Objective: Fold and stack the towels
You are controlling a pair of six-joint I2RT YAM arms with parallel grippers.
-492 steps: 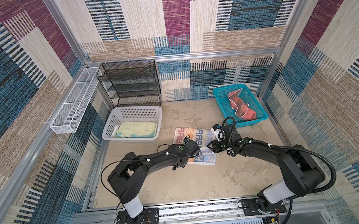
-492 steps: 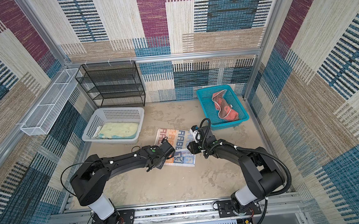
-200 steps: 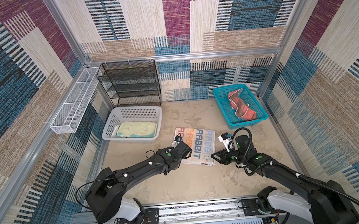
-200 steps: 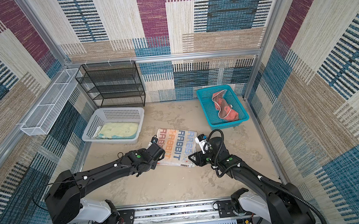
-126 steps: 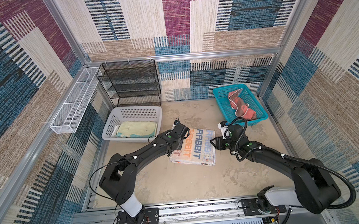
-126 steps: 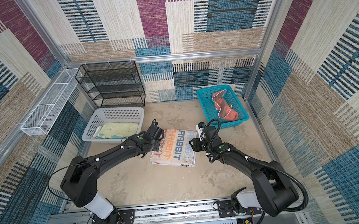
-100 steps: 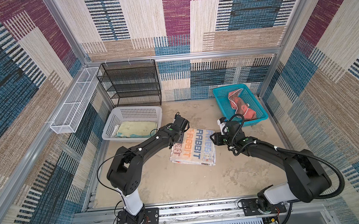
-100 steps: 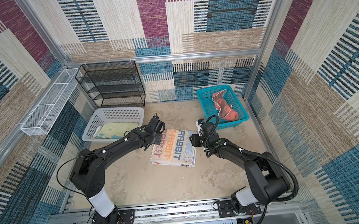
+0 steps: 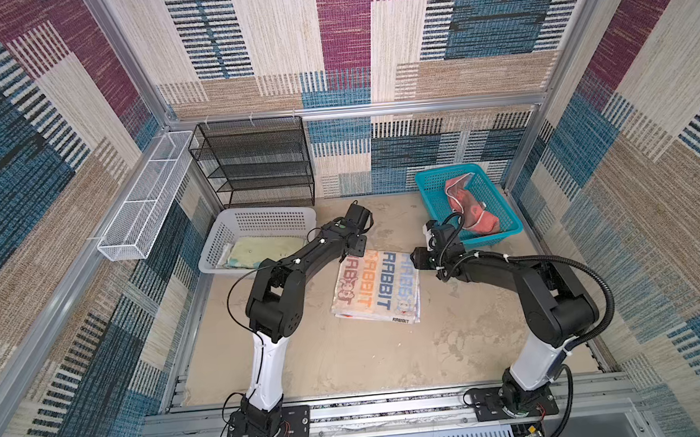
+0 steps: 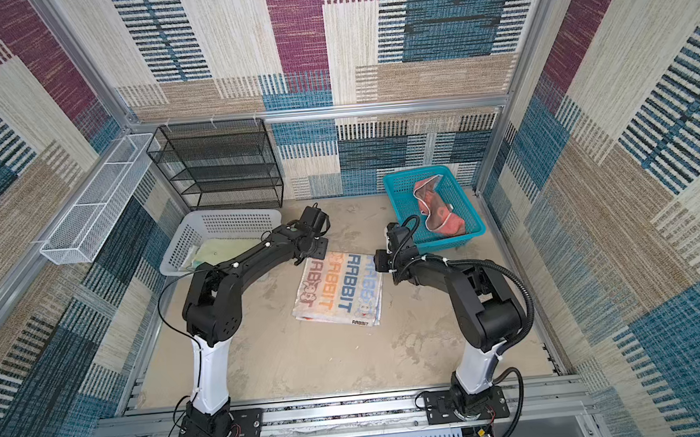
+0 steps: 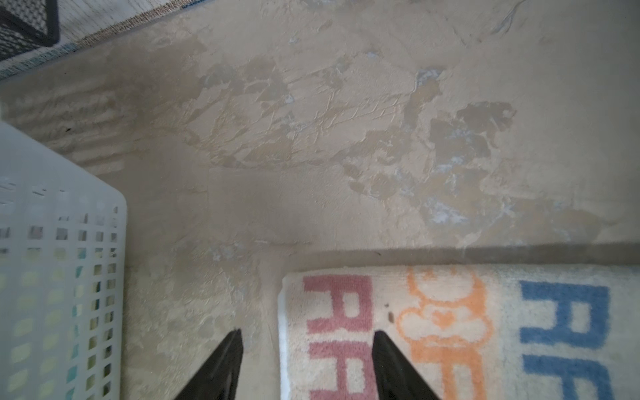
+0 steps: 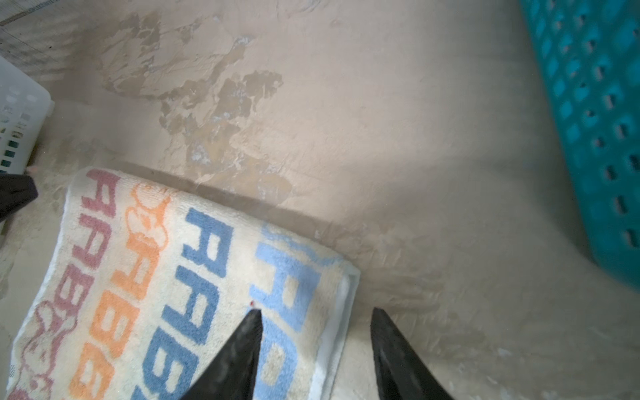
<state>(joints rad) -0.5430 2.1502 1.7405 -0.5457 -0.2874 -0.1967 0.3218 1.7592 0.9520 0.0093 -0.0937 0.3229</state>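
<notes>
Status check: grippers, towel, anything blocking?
Left gripper open, right gripper open, both empty at far corners of the lettered towel. Towel folded, flat on table. Orange towel crumpled in teal basket. Nothing blocking.

Both top views bright, evenly lit, sharp. Wrist views dimmer, hazy; white basket (image 11: 52,242) and teal basket (image 12: 588,121) blurred, lettered towel (image 11: 450,329) edge throws dark shadow.
</notes>
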